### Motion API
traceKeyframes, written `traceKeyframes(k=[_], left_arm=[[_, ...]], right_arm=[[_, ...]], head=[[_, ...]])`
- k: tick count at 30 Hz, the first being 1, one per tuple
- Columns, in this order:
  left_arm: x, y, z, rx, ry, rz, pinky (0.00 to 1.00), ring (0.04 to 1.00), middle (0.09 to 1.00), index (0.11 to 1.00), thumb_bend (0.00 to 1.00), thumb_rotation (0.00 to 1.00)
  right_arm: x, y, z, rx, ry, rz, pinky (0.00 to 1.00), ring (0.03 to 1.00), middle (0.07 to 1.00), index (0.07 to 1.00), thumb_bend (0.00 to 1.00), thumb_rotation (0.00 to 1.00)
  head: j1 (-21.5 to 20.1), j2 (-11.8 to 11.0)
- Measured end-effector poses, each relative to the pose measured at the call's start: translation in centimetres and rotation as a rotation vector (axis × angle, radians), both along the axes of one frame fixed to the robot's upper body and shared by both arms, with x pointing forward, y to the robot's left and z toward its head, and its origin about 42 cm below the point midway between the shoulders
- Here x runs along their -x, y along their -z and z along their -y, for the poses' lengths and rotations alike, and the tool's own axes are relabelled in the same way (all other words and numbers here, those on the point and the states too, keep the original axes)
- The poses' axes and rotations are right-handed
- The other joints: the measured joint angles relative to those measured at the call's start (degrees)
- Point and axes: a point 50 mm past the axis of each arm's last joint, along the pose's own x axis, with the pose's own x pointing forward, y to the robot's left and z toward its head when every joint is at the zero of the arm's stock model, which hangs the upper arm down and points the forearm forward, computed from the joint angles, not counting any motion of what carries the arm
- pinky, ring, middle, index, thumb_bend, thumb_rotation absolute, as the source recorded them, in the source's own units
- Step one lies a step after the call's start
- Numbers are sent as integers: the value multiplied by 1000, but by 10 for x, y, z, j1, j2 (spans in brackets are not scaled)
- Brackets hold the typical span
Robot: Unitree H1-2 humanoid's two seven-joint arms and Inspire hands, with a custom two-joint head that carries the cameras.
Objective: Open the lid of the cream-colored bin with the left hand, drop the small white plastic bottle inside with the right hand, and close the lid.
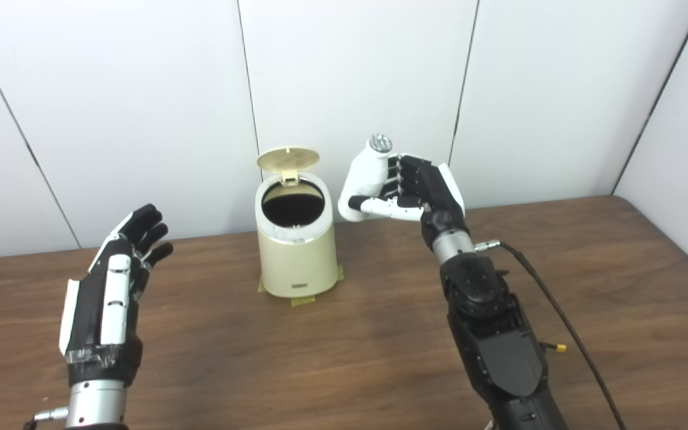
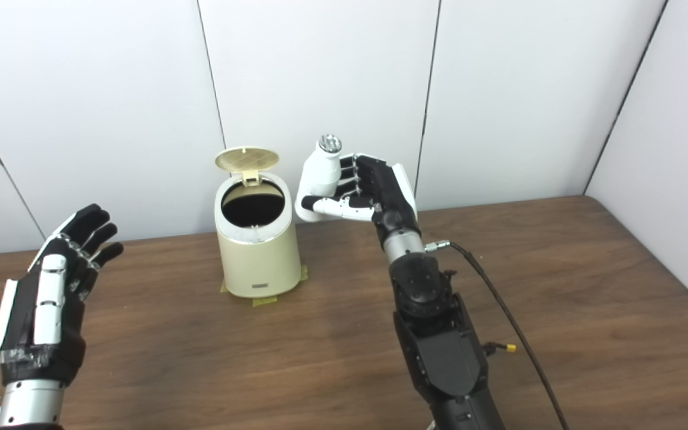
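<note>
white wall panels point(image 1: 356, 71) with dark vertical seams back a dark wood-grain table point(image 1: 589, 298) that fills the lower half of both views. a thin black cable point(image 1: 565, 322) runs from the right wrist across the table toward the near edge, with a small yellow-tipped connector point(image 1: 559, 347) beside the forearm. strips of tan tape point(image 1: 303, 300) show at the foot of the bin.

the cream-colored bin point(image 1: 297, 263), a squat rounded cylinder with a small dark label low on its front, stands upright near the far middle of the table. its round lid point(image 1: 288, 159) is tipped back upright on a rear hinge, the ribbed underside facing forward, and the dark round mouth is uncovered.

the right hand point(image 1: 409, 191) is raised just right of the bin, above the level of its rim, fingers and thumb wrapped around the small white plastic bottle point(image 1: 363, 179). the bottle is tilted, its silver cap point(image 1: 380, 143) pointing up, its body beside the bin's mouth and not over it. nothing lies between bottle and opening.

the left hand point(image 1: 118, 280) is well left of the bin, apart from it, fingers spread and extended, holding nothing.
</note>
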Motion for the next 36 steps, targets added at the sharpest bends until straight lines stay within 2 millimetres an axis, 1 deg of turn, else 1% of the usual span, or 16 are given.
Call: traceKeyframes(k=[9, 11, 15, 17, 20, 26, 33, 36], left_arm=[[-1, 3, 2, 0, 0, 13, 816, 859, 868, 847, 403, 836], [-1, 3, 3, 3, 1, 14, 818, 863, 872, 851, 399, 836], [-1, 3, 7, 12, 7, 13, 826, 869, 877, 855, 396, 839], [-1, 3, 7, 10, 7, 13, 818, 869, 878, 858, 396, 849], [0, 3, 8, 2, 4, 12, 815, 866, 874, 855, 398, 855], [0, 4, 10, 0, 1, 10, 814, 869, 877, 858, 403, 857], [0, 4, 11, -9, -7, 9, 803, 864, 872, 851, 402, 861], [0, 4, 12, -7, -7, 9, 800, 860, 871, 850, 405, 859]], right_arm=[[-2, -7, -5, 18, -10, 27, 353, 454, 489, 468, 520, 0], [-2, -7, -7, 2, -18, 31, 366, 446, 533, 454, 515, 0], [-3, -5, -10, -2, -26, 24, 358, 434, 557, 454, 512, 0], [-3, -5, -13, 9, -25, 25, 340, 432, 513, 475, 518, 0], [-8, -4, -19, 44, -25, 25, 324, 430, 481, 501, 519, 0], [-13, -2, -36, 33, -58, 27, 320, 424, 485, 498, 519, 0], [-18, -3, -53, 29, -80, 17, 347, 431, 496, 485, 519, 0], [-22, 1, -57, 43, -69, 1, 343, 429, 491, 491, 519, 0]], head=[[10, -5], [13, -5], [16, -7], [20, -9], [23, -9], [25, -9], [29, -9], [31, -10]])
